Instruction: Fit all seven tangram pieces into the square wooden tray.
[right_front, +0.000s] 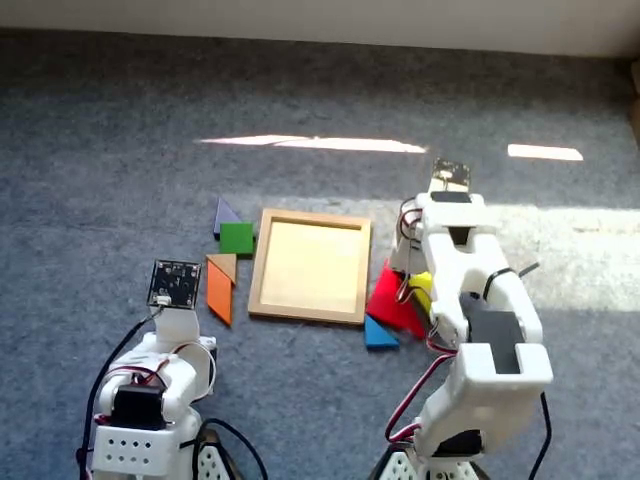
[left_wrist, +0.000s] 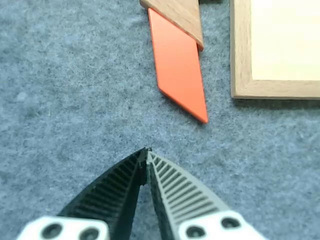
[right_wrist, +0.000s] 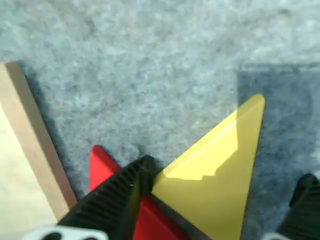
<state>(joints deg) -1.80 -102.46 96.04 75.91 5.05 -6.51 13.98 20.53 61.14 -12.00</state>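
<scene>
1. The left arm (right_front: 160, 380) sits folded low at the near edge. Its wrist points toward the pieces on the left of the tray (right_front: 310, 265).
2. The left gripper (left_wrist: 146, 152) is clenched tip to tip on nothing, just above the carpet (right_front: 120, 150) and a little short of the orange piece (left_wrist: 179, 65).
3. The right arm (right_front: 470, 290) stretches forward along the tray's right side, with its wrist bent down.
4. The right gripper (right_wrist: 226, 170) is spread wide, with the yellow triangle (right_wrist: 220, 145) lying between its fingers. One finger (right_wrist: 132, 187) rests over the edge of the red triangle (right_wrist: 102, 167).
5. The tray lies flat in the middle with nothing in it.
6. To its left are a purple triangle (right_front: 225, 213), a green square (right_front: 237, 237), a brown triangle (right_front: 222, 265) and the orange piece; the brown triangle touches the orange piece.
7. To its right, the red triangle lies just beside the rim, the yellow one lies next to it, and a blue triangle (right_front: 380, 333) is at its near corner.
8. The carpet is grey-blue, with sun stripes (right_front: 315, 143) across its far side and a pale wall beyond.
</scene>
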